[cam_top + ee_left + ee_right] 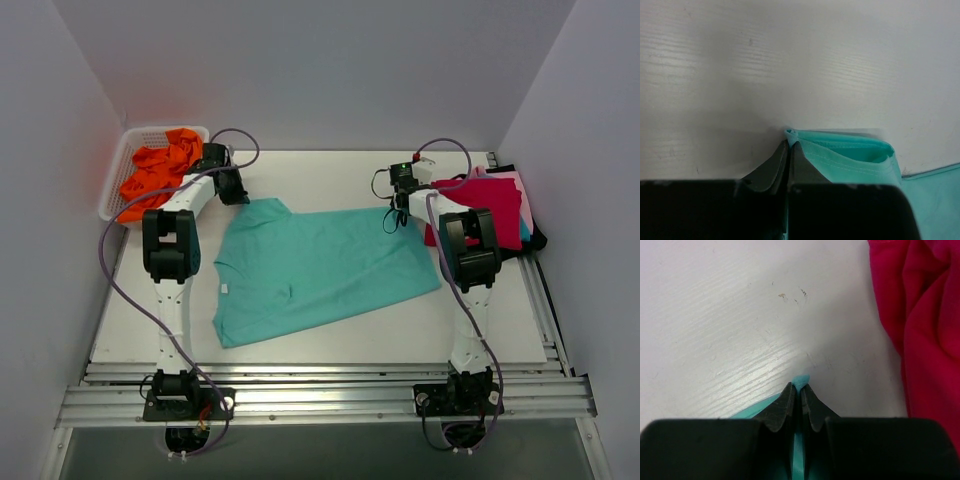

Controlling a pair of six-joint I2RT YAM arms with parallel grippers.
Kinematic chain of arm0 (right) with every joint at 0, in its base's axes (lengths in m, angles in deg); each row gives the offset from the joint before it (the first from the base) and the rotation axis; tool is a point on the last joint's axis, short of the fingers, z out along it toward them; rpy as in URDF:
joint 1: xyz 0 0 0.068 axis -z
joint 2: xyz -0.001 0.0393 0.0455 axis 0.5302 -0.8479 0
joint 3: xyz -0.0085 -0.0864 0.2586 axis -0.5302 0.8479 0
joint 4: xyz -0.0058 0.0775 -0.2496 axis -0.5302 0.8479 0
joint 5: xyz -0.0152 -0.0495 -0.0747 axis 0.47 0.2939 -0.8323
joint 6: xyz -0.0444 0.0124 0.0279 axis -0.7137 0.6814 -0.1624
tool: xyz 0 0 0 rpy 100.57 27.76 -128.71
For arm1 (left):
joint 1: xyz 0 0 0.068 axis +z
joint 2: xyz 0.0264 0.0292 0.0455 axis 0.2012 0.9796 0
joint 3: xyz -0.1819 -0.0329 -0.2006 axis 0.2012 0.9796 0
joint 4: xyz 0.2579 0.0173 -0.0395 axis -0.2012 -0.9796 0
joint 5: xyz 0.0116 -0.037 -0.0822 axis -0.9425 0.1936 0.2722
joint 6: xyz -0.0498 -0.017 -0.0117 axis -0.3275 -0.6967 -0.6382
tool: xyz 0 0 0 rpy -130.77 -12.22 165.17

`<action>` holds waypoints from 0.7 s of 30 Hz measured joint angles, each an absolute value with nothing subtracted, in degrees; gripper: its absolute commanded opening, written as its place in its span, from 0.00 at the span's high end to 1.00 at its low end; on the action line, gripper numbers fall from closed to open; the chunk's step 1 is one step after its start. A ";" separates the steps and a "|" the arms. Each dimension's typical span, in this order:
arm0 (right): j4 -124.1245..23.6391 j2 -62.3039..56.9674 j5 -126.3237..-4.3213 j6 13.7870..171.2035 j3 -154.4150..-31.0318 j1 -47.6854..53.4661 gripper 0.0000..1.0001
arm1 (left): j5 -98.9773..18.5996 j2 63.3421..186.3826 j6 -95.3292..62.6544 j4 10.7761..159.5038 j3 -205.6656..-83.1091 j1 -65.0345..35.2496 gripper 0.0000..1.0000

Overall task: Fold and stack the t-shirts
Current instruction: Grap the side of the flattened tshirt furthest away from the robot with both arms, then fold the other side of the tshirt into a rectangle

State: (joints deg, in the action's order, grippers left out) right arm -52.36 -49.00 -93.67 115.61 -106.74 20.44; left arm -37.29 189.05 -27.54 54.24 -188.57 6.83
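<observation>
A teal t-shirt (320, 270) lies spread flat across the middle of the table. My left gripper (238, 192) is shut on its far left sleeve corner (840, 152), pinched at the fingertips (790, 142). My right gripper (398, 212) is shut on the shirt's far right corner; a small teal tip (801, 381) pokes out between the fingers. Both grippers sit low over the table at the shirt's far edge. A pile of folded shirts, red on top (490, 205), lies at the right; it also shows in the right wrist view (925, 330).
A white basket (118, 170) at the far left holds crumpled orange shirts (160, 170). White walls close in the table on three sides. A metal rail (320, 385) runs along the near edge.
</observation>
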 measured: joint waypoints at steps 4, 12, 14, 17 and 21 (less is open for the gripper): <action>-51.81 -49.00 -93.02 115.59 -107.09 20.47 1.00 | -38.04 186.66 -27.22 53.17 -186.23 6.77 0.98; -50.32 -47.73 -91.22 115.61 -107.11 20.47 1.00 | -39.04 178.18 -25.29 52.10 -184.14 6.04 0.98; -50.00 -46.79 -90.74 115.61 -107.11 20.47 1.00 | -38.78 175.32 -24.96 52.62 -182.56 5.89 0.98; -49.71 -44.94 -90.29 115.64 -107.06 20.42 1.00 | -38.69 171.56 -24.42 52.73 -179.57 5.69 0.98; -49.73 -41.16 -89.98 115.68 -105.18 20.40 1.00 | -39.26 168.11 -23.78 52.84 -175.18 5.35 0.98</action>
State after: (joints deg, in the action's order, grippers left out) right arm -49.73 -41.16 -89.98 115.68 -105.18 20.40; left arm -39.26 168.11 -23.78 52.84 -175.18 5.35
